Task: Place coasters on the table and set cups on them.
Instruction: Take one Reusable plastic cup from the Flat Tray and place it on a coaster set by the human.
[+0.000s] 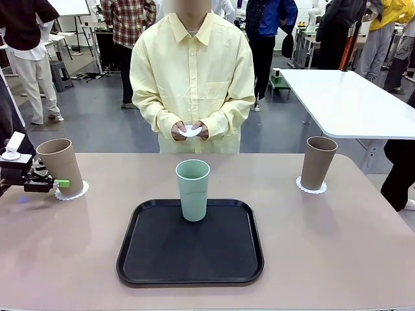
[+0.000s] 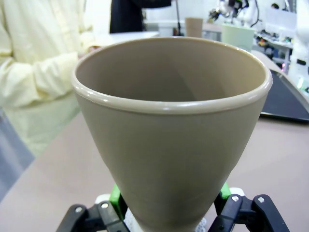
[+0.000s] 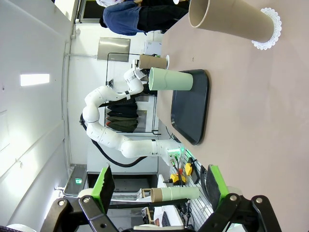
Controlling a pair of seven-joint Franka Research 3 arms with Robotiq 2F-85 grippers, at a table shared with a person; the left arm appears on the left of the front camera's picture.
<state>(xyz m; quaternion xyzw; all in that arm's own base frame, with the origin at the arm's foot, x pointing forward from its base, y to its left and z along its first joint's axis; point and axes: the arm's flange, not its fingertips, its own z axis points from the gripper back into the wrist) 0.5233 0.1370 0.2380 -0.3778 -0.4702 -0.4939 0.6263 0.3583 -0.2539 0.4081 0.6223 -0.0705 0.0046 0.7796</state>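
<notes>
At the table's [image 1: 324,246] left end a taupe cup [image 1: 59,165] stands on a lacy white coaster [image 1: 72,192], and my left gripper [image 1: 50,184] is shut on its lower part. In the left wrist view this cup [image 2: 169,125] rises between the green pads [image 2: 116,194] of the left gripper [image 2: 170,205]. A second taupe cup [image 1: 318,162] stands on a coaster [image 1: 311,188] at the right. The mint-green cup [image 1: 193,189] stands on the black tray [image 1: 149,259]. The person holds a third coaster [image 1: 190,131] in both hands. My right gripper [image 3: 159,186] is open with nothing between its fingers.
The right wrist view is rolled sideways. It looks over the taupe cup [image 3: 227,21] on its coaster [image 3: 269,29], the mint-green cup [image 3: 171,79] and the tray [image 3: 190,108]. A person in a yellow shirt [image 1: 191,78] stands at the far edge. A white table [image 1: 343,97] stands behind on the right.
</notes>
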